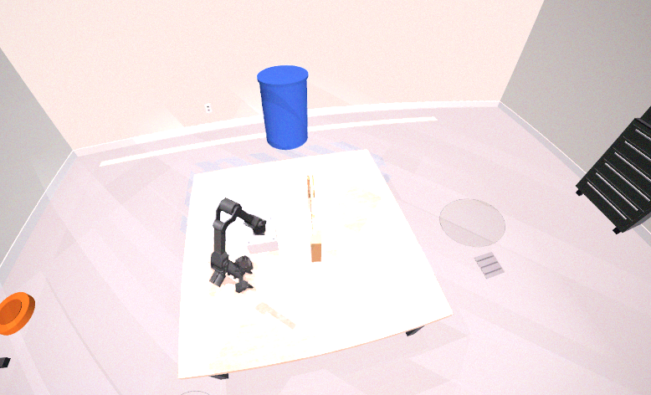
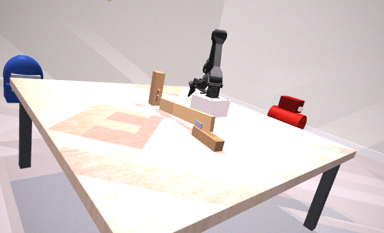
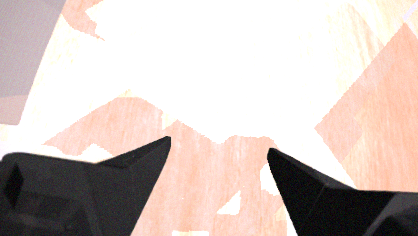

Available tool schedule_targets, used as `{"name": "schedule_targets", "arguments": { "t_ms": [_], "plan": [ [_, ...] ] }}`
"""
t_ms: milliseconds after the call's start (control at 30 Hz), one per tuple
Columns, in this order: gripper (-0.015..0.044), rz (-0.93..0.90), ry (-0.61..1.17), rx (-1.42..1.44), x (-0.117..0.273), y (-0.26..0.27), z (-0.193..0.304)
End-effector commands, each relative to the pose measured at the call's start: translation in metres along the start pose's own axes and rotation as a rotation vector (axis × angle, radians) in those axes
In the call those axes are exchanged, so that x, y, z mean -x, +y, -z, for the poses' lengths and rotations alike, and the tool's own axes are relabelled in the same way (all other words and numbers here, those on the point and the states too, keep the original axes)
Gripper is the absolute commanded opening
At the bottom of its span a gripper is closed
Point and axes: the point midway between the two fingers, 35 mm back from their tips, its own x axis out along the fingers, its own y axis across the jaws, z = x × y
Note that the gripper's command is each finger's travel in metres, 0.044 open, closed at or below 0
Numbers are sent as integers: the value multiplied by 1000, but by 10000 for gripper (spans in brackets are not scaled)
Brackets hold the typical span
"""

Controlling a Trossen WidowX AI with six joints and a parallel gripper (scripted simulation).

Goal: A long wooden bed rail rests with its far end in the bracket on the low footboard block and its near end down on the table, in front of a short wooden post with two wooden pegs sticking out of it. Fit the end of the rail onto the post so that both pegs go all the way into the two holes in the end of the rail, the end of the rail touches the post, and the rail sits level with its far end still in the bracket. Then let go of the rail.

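The wooden post (image 1: 315, 251) (image 2: 155, 86) stands upright, with two pegs (image 2: 158, 94) on its rail side. The long rail (image 2: 184, 112) slopes from its far end, at the bracket (image 2: 198, 124) on the low footboard block (image 2: 207, 139) (image 1: 309, 187), down to its near end on the table in front of the post. The rail is washed out in the top view, and its end holes are not visible. My gripper (image 1: 252, 279) (image 3: 220, 147) is open and empty, out to the side of the post. It also shows small in the exterior view (image 2: 192, 93). No rail shows in the wrist view.
The arm stands on a white base box (image 1: 263, 245) (image 2: 209, 105) beside the rail. The table (image 1: 367, 294) (image 2: 124, 173) has patches of light and shadow. A blue bin (image 1: 284, 112), a black cabinet (image 1: 627, 171) and a red object (image 2: 287, 115) stand off the table.
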Motion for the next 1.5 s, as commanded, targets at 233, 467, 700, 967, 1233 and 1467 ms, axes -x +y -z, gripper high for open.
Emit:
{"name": "schedule_targets", "arguments": {
  "t_ms": [233, 467, 700, 967, 1233, 1467],
  "plan": [
    [440, -29, 40, -3, -4, -18, -13],
    [440, -54, 101, -6, -10, -45, -38],
    [440, -54, 157, -9, -17, -71, -73],
    [440, -21, 200, -17, -27, -98, -135],
    [440, 35, 204, -29, -36, -111, -208],
    [440, 90, 171, -48, -40, -108, -278]
  ]
}}
